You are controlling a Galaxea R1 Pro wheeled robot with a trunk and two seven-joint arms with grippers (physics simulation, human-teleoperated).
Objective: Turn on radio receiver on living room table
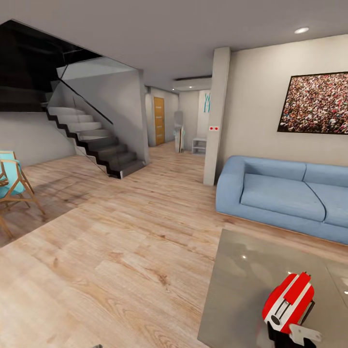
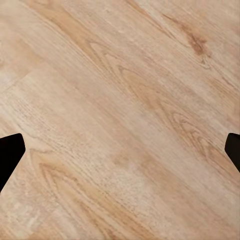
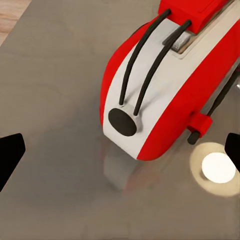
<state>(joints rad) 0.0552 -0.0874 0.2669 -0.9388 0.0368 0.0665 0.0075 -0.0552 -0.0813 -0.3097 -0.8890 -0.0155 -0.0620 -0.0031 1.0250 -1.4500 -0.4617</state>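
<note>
The radio [image 3: 165,85] lies flat on the table [image 1: 241,275], dial up, and the right gripper [image 3: 120,150] is held wide open and empty over it, ready for pressing.

A home living room: blue sofa [image 1: 285,195], staircase [image 1: 92,140], wall picture [image 1: 316,103], wooden floor [image 1: 121,251].
</note>
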